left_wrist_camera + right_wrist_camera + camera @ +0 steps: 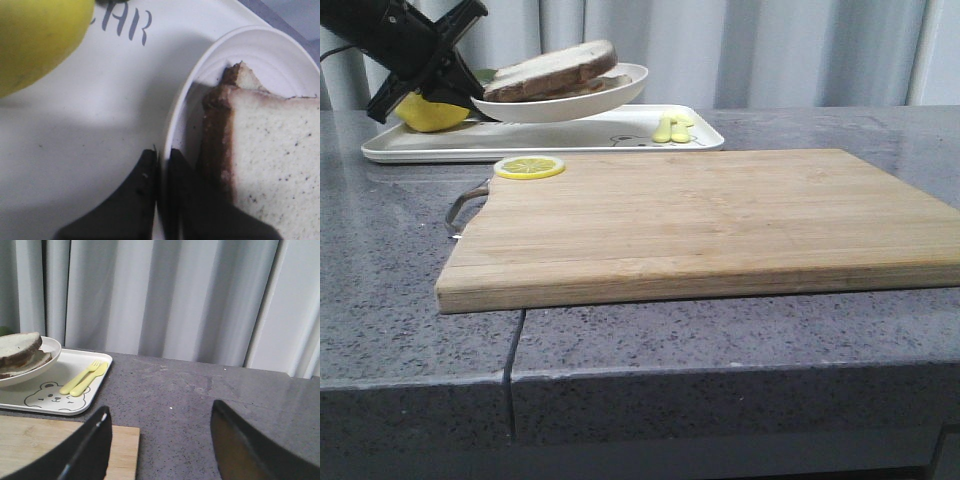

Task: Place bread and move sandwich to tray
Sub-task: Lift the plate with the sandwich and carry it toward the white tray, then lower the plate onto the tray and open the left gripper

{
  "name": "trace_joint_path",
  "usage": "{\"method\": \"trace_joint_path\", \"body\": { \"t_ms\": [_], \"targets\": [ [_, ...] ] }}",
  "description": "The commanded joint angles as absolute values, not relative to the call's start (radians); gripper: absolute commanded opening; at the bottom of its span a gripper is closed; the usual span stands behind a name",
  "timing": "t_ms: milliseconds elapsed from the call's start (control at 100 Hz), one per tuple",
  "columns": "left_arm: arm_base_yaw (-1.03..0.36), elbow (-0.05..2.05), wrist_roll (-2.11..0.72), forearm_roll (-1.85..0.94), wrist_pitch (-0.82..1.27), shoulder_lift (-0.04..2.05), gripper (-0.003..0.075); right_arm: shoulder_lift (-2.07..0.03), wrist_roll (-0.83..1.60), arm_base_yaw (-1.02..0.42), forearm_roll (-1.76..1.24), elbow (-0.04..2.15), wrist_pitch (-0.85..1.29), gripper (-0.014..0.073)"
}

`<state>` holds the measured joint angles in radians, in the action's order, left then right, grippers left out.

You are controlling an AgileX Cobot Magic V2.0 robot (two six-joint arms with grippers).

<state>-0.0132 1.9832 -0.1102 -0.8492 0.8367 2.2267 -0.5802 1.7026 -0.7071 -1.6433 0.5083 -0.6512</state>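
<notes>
Only part of the yellow fruit [432,113] shows behind the left gripper [161,160], whose 2 fingers pinch the rim of the round plate [610,95]. That plate, lifted above the tray [590,135], carries the sandwich [555,70]. Its filling stays hidden. The right gripper [159,437] hangs partly open, holding nothing, over the cutting board [720,215].

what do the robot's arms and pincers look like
Both are black. The left pincer has two flat, tapering fingers with matte faces; in the front view its arm is angular black hardware with a thin dark cable. The right pincer shows broad, matte dark fingers.
</notes>
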Motion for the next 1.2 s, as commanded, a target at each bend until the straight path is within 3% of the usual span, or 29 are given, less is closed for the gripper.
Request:
{"method": "trace_joint_path", "body": {
  "t_ms": [0,1190],
  "targets": [
    [-0.018,2.024,-0.104,-0.896,0.789,2.157,-0.002,-0.576,1.706,-0.7,-1.599,0.535,-0.654,0.0445],
    [-0.02,2.024,-0.085,-0.807,0.803,2.204,-0.002,-0.576,1.706,-0.7,-1.599,0.535,-0.665,0.0445]
  ]
}}
